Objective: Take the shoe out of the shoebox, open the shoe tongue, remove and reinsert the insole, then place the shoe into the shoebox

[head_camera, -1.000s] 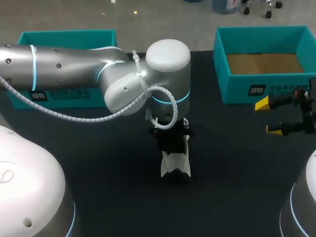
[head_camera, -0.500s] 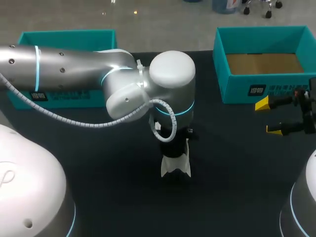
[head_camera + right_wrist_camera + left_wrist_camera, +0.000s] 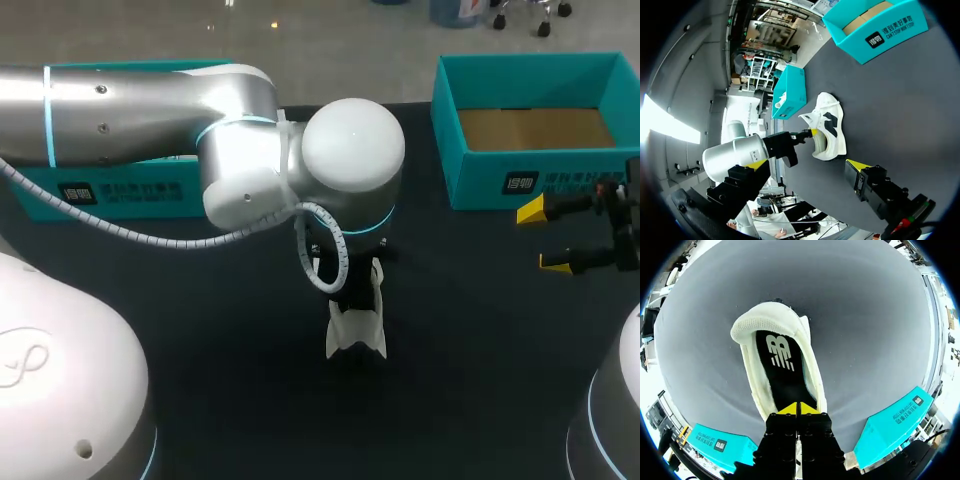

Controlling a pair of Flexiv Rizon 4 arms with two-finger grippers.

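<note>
Table (image 3: pixel 200 350) holds shoe (image 3: pixel 357 330); insole (image 3: pixel 782 370) wrist-visible only.

Insole (image 3: pixel 785 377), inside the white shoe (image 3: pixel 765 320): one white logo mark (image 3: pixel 780 351) is printed on the black surface.

Shoebox (image 3: pixel 530 75), outer front wall: one dark label (image 3: pixel 520 183) carries white characters above a line of small white letters. The right wrist view shows this print larger.

Teal box (image 3: pixel 130 190) at the table's left, front wall: a second label (image 3: pixel 78 193) of the same layout. Its small letters are too fine to make out in the head view.
</note>
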